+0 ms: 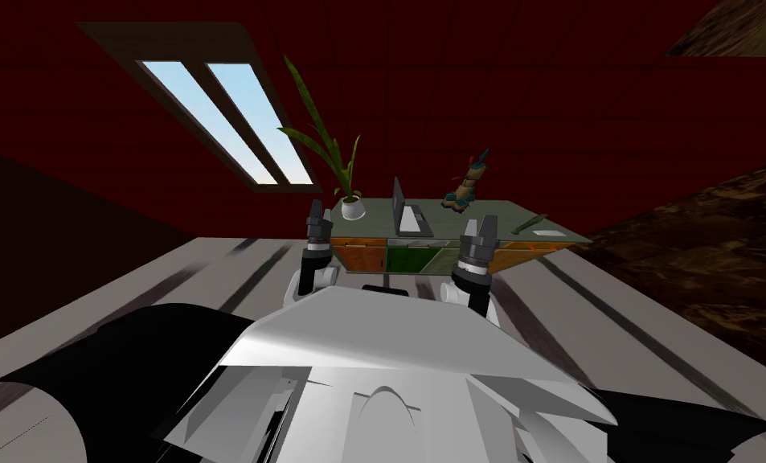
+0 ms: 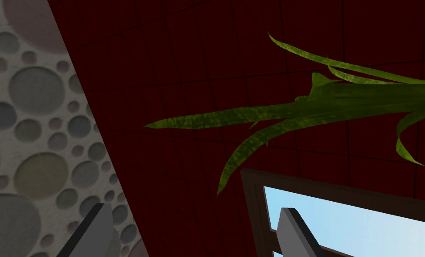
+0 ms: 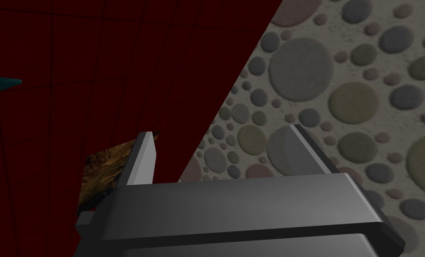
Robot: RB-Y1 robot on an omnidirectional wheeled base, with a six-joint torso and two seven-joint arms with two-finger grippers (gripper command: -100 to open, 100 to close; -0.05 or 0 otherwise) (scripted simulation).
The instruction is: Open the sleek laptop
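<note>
Dead ahead at twelve o'clock, the laptop sits mid-desk, its lid standing upright off the base. There's a plant at its nine o'clock and a colourful figurine at its two. A pen and paper lie out at three. Up at eleven o'clock, near the desk's corner, is the left gripper, fingers spread wide toward the plant's leaves. At one o'clock the right gripper is raised before the desk front, fingers spread too.
</note>
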